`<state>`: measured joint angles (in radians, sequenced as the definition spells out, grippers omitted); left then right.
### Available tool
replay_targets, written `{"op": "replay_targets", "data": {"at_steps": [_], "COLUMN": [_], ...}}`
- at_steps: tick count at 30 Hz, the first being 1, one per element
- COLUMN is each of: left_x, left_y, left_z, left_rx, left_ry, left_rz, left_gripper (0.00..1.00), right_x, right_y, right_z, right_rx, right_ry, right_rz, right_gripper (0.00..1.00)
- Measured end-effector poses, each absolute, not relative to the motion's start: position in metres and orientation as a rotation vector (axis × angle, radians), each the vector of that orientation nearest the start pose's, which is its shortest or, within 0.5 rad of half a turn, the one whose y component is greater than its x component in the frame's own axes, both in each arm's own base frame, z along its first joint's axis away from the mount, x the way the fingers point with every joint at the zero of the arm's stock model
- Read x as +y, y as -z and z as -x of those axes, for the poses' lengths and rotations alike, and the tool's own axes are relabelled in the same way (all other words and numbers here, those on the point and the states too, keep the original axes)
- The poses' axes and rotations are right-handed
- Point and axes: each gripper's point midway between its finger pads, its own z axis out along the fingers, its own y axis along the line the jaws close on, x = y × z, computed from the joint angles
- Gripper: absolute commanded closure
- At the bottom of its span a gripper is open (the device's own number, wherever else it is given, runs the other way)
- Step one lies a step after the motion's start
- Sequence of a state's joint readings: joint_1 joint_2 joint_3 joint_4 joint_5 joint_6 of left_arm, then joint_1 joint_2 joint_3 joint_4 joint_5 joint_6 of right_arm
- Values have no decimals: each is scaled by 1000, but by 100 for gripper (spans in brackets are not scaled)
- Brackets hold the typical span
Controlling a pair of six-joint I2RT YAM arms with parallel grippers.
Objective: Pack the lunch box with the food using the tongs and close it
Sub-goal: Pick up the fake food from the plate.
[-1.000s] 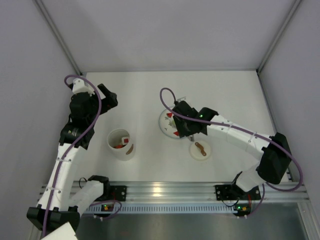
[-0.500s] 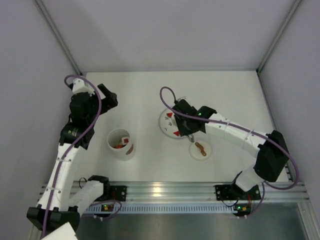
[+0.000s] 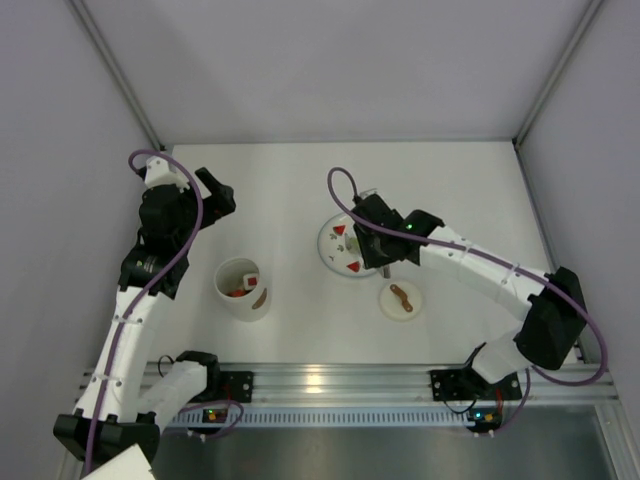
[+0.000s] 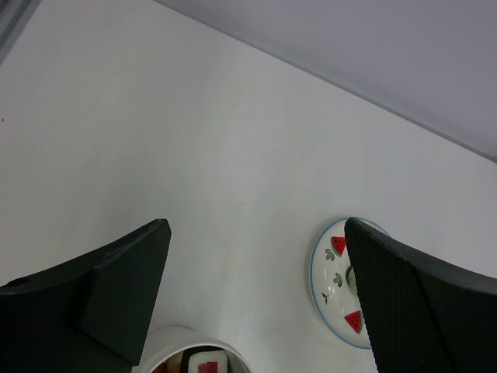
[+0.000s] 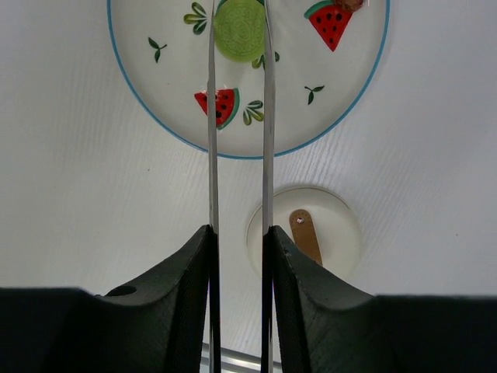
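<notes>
- The white cylindrical lunch box (image 3: 224, 290) stands open on the table's left half, near the left arm, with red, orange and white toy food pieces (image 3: 243, 287) inside and a brown mark on its wall.
- The long slender silvery tongs (image 5: 268, 140) reach over a round plate printed with watermelon slices (image 5: 171, 85), a green ridged disc (image 5: 240, 31) between their arms (whether they pinch it, I cannot tell).
- The right gripper (image 5: 239, 241) is clamped on the tongs.
- The left gripper (image 4: 256, 233) hangs with its fingers wide apart, holding nothing.
- A round white lid with a brown strap (image 5: 334, 233) lies just beside the plate.
- The table (image 3: 300, 180) is matte white, enclosed by pale grey walls (image 3: 340, 70), with an aluminium rail (image 3: 340, 380) along the near edge.
</notes>
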<state>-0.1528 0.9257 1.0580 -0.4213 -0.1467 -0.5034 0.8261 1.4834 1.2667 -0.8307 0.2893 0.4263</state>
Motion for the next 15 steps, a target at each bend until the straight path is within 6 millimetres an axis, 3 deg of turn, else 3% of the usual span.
{"op": "replay_targets", "data": {"at_steps": [6,15], "left_x": [-44,-44], "left_y": [-310,-310], "left_z": [-323,-323], "left_rx": [1819,1819], "left_ry": [319,319], "left_rz": [426,426], "left_gripper": [1,1], "right_x": [233,248], "right_y": [-169,-214], "right_z": [-257,-253], "right_rx": [2482,2396], "right_ry": [-156,-312], "right_rz": [409,416], "right_gripper": [68,68]}}
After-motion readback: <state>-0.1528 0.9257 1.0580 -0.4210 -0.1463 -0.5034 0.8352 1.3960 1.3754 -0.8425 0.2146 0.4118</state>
